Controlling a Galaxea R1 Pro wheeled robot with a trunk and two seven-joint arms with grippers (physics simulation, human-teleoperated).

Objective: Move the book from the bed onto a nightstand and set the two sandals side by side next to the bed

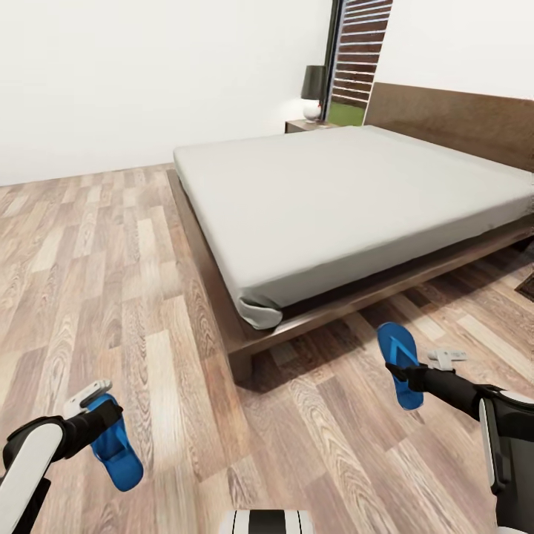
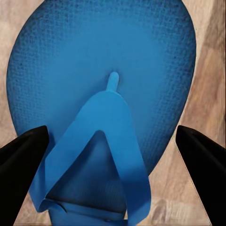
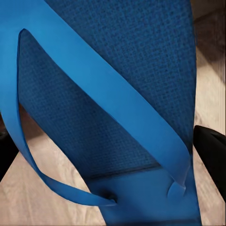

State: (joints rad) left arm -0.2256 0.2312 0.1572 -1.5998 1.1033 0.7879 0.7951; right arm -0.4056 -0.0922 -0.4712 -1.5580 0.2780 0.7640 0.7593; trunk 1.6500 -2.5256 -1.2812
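Note:
One bright blue sandal (image 1: 122,456) hangs low over the plank floor at the lower left, with my left gripper (image 1: 104,424) shut on it at the strap. In the left wrist view this sandal (image 2: 103,80) spans the gap between the dark fingers (image 2: 22,157). The second blue sandal (image 1: 397,345) is at the lower right near the bed's foot corner, my right gripper (image 1: 409,378) shut on it; its strap (image 3: 117,99) runs across the right wrist view. The bed (image 1: 334,193) has a bare grey mattress. The nightstand (image 1: 305,125) stands beyond its far side. The book is out of view.
The bed's low dark frame (image 1: 245,343) juts out at the foot corner between both arms. A black lamp (image 1: 313,87) stands on the nightstand, beside a tall slatted window (image 1: 357,55). The headboard (image 1: 452,119) lines the right wall. A dark mat edge (image 1: 526,285) lies at the right.

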